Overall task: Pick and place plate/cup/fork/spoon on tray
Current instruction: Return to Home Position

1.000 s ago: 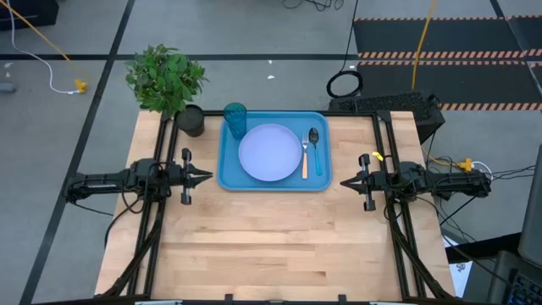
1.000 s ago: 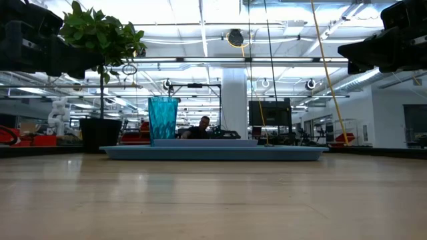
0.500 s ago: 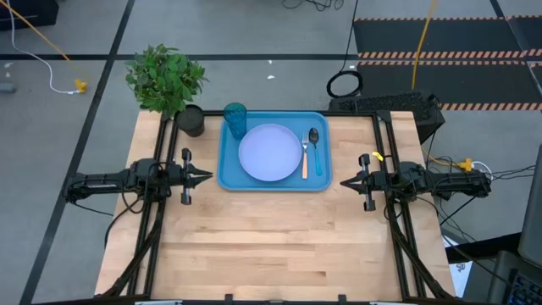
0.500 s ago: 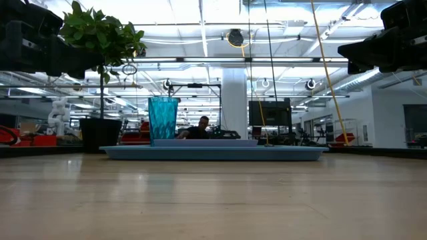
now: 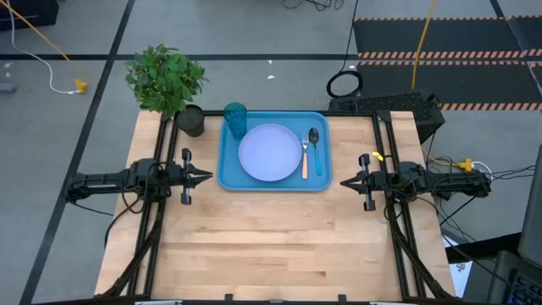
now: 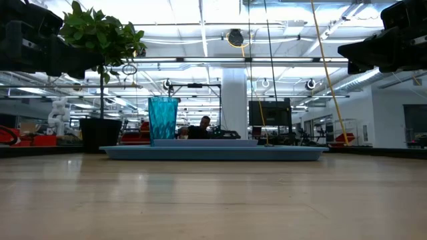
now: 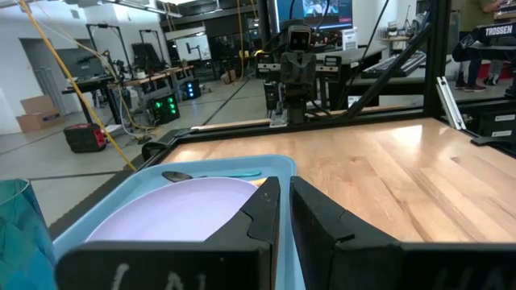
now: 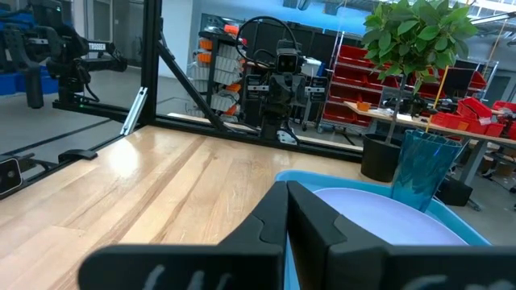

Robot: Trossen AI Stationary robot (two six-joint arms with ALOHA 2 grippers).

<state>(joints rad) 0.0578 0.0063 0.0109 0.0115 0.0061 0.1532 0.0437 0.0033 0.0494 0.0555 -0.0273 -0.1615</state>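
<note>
Apparently the task was at its last step, or already done: the plate (image 5: pixel 271 152) lay in the middle of the tray (image 5: pixel 229 174), the cup (image 5: pixel 235 119) stood in its far left corner, and the fork (image 5: pixel 305 158) and the spoon (image 5: pixel 315 149) lay side by side along its right edge. The left gripper (image 5: pixel 208 177) and the right gripper (image 5: pixel 344 182) waited just beside the tray's left and right edges, fingers together, holding nothing. I judged no further pick was needed, only that both arms stay clear of the tray
</note>
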